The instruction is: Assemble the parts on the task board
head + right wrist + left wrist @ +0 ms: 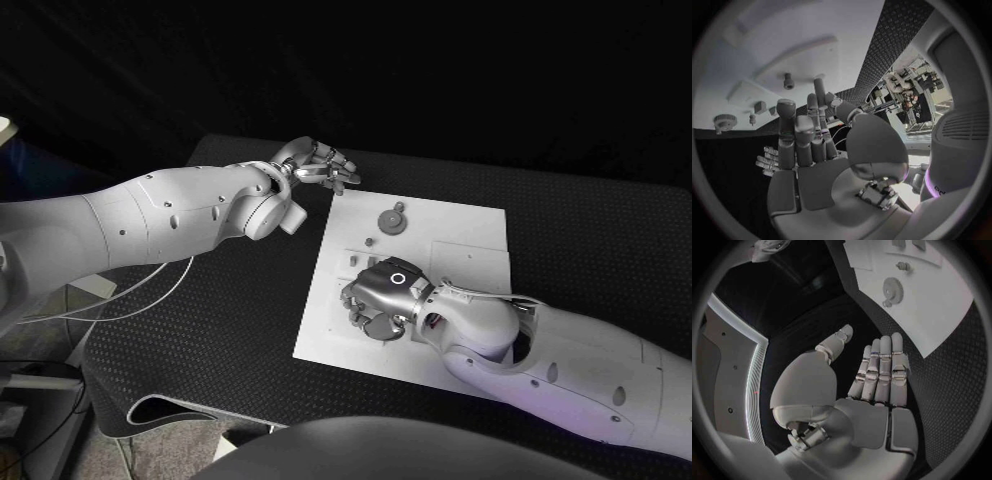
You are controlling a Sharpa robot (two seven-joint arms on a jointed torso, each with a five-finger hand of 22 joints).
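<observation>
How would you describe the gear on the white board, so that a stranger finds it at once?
Start at the white task board in the middle of the black table. Near its far edge, beyond the right hand, lies the gear. It is round and toothed; the other parts are small pegs and blocks.

Task board (462,215) lay at table (188,330) centre. Gear part (392,218) sat on the board toward 11 o'clock; left hand (315,166) beyond that corner; right hand (378,300) over the board's 7 o'clock area.

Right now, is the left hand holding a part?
No: the left hand is empty, fingers straight, off the board over the black table.
</observation>
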